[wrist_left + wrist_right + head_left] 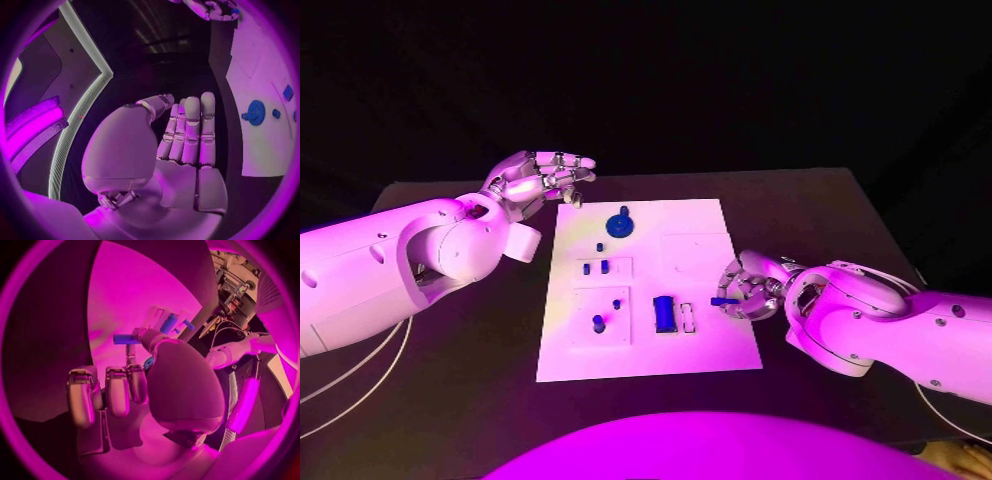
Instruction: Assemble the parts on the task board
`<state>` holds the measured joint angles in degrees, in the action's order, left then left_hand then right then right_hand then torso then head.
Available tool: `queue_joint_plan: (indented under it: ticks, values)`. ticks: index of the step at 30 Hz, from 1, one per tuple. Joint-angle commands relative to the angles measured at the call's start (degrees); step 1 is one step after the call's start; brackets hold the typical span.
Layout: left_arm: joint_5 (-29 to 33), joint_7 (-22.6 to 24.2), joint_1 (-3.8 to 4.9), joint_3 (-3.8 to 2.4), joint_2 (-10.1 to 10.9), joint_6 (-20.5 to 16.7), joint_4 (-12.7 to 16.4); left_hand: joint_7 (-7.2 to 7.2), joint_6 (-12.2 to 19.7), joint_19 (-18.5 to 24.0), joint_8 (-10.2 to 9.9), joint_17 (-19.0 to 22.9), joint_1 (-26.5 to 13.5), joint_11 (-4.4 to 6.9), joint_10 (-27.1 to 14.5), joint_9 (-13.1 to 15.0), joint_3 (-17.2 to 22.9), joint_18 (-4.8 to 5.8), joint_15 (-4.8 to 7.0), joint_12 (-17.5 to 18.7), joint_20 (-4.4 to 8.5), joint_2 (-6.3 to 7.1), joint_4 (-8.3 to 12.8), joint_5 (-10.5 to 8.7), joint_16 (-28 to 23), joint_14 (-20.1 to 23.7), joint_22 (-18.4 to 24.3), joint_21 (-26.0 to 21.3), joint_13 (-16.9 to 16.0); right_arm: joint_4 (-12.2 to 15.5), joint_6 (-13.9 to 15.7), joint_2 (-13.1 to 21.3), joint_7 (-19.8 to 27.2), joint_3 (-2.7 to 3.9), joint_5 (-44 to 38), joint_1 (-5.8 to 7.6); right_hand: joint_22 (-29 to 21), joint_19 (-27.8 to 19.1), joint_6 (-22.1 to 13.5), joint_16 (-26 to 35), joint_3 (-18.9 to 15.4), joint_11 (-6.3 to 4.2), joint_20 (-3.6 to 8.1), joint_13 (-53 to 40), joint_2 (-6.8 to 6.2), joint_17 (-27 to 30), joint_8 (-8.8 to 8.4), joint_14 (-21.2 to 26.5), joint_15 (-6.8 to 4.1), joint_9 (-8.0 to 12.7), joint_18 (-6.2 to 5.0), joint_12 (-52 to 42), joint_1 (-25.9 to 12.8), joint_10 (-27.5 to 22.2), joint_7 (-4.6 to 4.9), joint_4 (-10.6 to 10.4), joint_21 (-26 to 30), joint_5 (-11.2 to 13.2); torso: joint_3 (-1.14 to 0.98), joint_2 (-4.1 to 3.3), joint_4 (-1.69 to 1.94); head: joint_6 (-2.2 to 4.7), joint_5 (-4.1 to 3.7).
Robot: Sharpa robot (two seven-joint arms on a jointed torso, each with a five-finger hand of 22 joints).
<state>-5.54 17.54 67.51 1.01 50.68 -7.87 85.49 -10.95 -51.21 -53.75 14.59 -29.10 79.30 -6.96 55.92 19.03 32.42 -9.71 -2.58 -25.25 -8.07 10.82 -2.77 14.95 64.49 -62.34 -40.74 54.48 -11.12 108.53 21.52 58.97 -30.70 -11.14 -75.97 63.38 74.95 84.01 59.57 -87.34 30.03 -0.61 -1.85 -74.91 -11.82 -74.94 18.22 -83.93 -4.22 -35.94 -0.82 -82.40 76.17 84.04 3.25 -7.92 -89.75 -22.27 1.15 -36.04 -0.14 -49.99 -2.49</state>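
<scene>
The task board (649,290) lies in the middle of the black table (834,205), long axis running away from the robot, so both arms can reach it from either side.

The right hand (750,287) sits at the board's right edge and pinches a small blue peg (723,300) between thumb and a finger; the other fingers are loosely curled. The right wrist view shows the peg (127,339) projecting sideways from the fingertips, which probably keeps its free end clear for insertion.

The left hand (542,178) hovers off the board's far left corner, holding nothing, fingers slightly bent and close together. It appears parked clear of the work area.

Parts on the board:
- a round blue wheel (620,222) near the far end;
- a blue block (664,314) near the near end, just beside the right hand;
- several smaller blue pieces seated in recesses between them.

No brand, label or writing is legible on the board, parts or arms.
</scene>
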Motion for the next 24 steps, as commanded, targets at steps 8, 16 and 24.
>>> queue_joint_plan:
  ticks: [8,16,24]
  values:
    - [0.2,0.5,0.02,-0.04,-0.1,0.7,0.5,0.01,0.3,-0.3,0.0,0.1,-0.1,0.04,-0.5,0.1,0.1,-0.91,0.02,-0.2,0.03,-0.1,-0.2,0.07,-0.1,0.3,0.1,-0.4,0.1,0.3,1.9,-1.7,0.5,-0.04,5.9,0.25,15.1,6.0,-0.8,0.0,0.8,-0.38,0.38,-10.7,0.19,-8.1,2.15,-4.7,-0.42,-3.2,0.82,0.0,-5.9,2.7,0.09,-1.5,-0.3,0.8,0.08,0.0,0.07,-0.01,0.31]
    - [0.2,0.4,0.03,-0.04,-0.1,0.8,0.6,0.01,0.3,-0.3,0.0,0.1,-0.1,0.04,-0.5,0.1,0.1,-0.91,0.02,-0.2,0.03,-0.1,-0.2,0.07,-0.1,0.3,0.1,-0.4,0.1,-0.5,0.7,-3.2,0.0,-0.05,6.7,0.05,15.1,6.0,-0.3,-0.1,-0.1,-0.28,0.31,-10.5,-0.07,-8.2,1.76,-4.8,-0.34,-3.0,0.82,0.2,-12.0,2.7,0.19,-4.7,-0.3,4.2,0.0,-0.01,0.03,-0.01,0.49]
    - [0.2,0.4,0.03,-0.04,-0.1,0.9,0.6,0.01,0.3,-0.3,0.0,0.1,-0.1,0.04,-0.5,0.1,0.1,-0.91,0.02,-0.2,0.03,-0.1,-0.2,0.07,-0.1,0.3,0.1,-0.4,0.1,-1.3,-1.6,-5.0,-0.3,-0.05,6.6,-0.32,15.1,6.0,0.3,0.0,-0.7,-0.32,0.31,-11.4,0.13,-8.1,1.66,-4.7,-0.37,-2.8,0.82,-1.2,-14.5,3.3,0.1,-6.2,-0.3,5.8,-0.03,-0.02,-0.05,-0.01,0.46]
